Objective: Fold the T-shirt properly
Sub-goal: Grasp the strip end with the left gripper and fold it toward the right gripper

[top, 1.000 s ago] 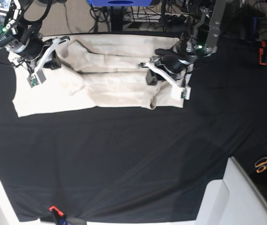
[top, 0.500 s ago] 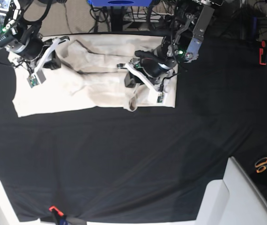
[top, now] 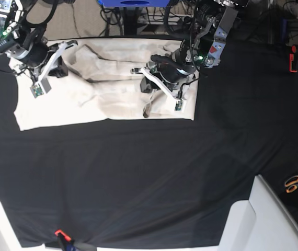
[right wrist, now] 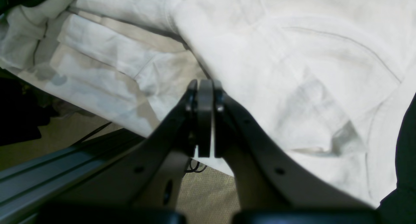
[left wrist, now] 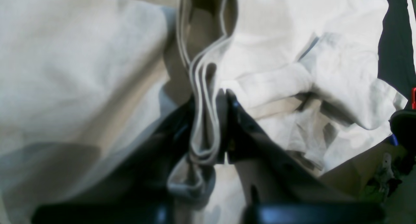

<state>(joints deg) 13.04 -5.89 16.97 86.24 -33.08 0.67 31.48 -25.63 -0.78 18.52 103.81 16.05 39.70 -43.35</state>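
Mid-fold: the left gripper (left wrist: 209,126) pinches several layers of the T-shirt (top: 112,94) while the right gripper (right wrist: 204,97), jaws closed, hovers over its far end; next, lay the fold flat

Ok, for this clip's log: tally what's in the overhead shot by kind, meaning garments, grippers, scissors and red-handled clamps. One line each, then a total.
Garments: 1, the plain cream cotton T-shirt
Grippers: 2, the left gripper and the right gripper
Scissors: 1, the orange-handled scissors
Clamps: 2, the red-handled clamp at the right edge and the red-handled clamp at the bottom edge
Total: 6
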